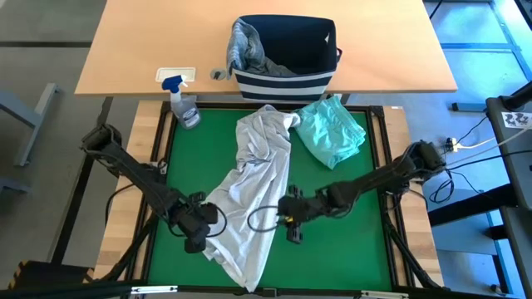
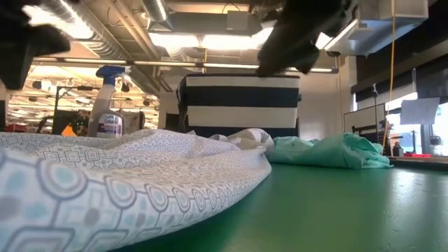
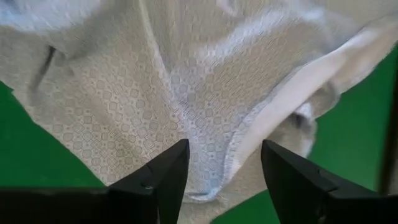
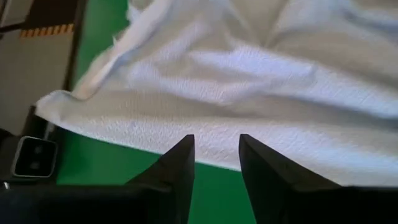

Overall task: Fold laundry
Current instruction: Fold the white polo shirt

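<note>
I read one label only: "DAWN" on the clear plastic spray bottle with blue trigger (image 2: 110, 105); its smaller print is illegible.

Two dark jointed arms, looped black cables, left gripper (image 3: 225, 180) and right gripper (image 4: 216, 171) with black wedge-shaped jaws

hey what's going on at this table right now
Two robot arms are working on a pale patterned shirt spread long across the green mat. The left tool stands open over the shirt's left edge; the right tool hangs at its right edge, gripping nothing. The shirt is not folded yet. A mint garment lies crumpled beside it, and more laundry sits in the striped basket.
</note>
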